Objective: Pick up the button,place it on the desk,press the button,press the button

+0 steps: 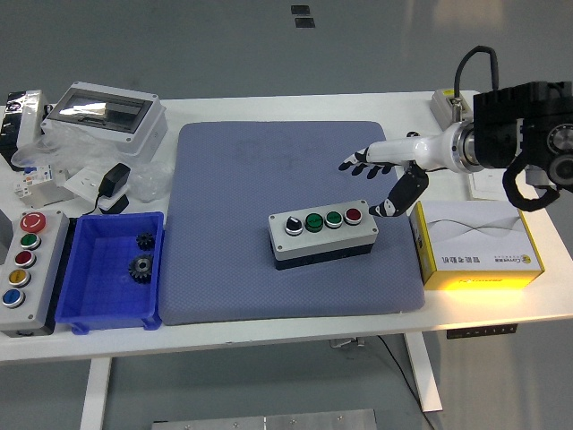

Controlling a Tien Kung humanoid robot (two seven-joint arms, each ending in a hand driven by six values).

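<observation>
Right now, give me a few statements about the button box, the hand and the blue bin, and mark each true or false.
1. The button box sits on the blue mat. True.
2. The right hand is pressing the red button. False: it hovers above and behind the box, fingers spread, touching nothing.
3. The blue bin holds two gears. True.
4. The yellow box lies left of the mat. False: it lies to its right.
5. The button box has four controls on top. True.
</observation>
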